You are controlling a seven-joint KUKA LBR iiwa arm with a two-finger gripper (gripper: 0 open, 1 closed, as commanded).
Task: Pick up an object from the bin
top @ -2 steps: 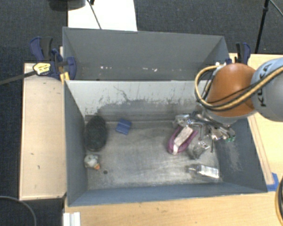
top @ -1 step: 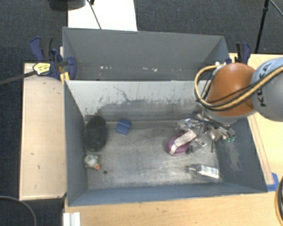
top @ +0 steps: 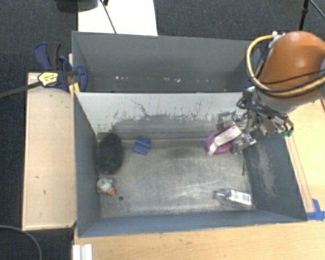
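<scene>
My gripper [top: 234, 138] hangs at the right side of the bin, under the orange wrist cover, above the floor. A purple and white packet [top: 219, 141] sits between its fingers, sticking out to the left, so the gripper is shut on it. A small clear plastic bottle with a white label lies on the floor below the gripper, near the front right corner.
A dark oval brush-like thing [top: 109, 152] lies by the left wall. A small blue block [top: 142, 145] rests to its right. A little white and orange toy [top: 105, 186] sits in the front left corner. The arm covers the bin's right rim.
</scene>
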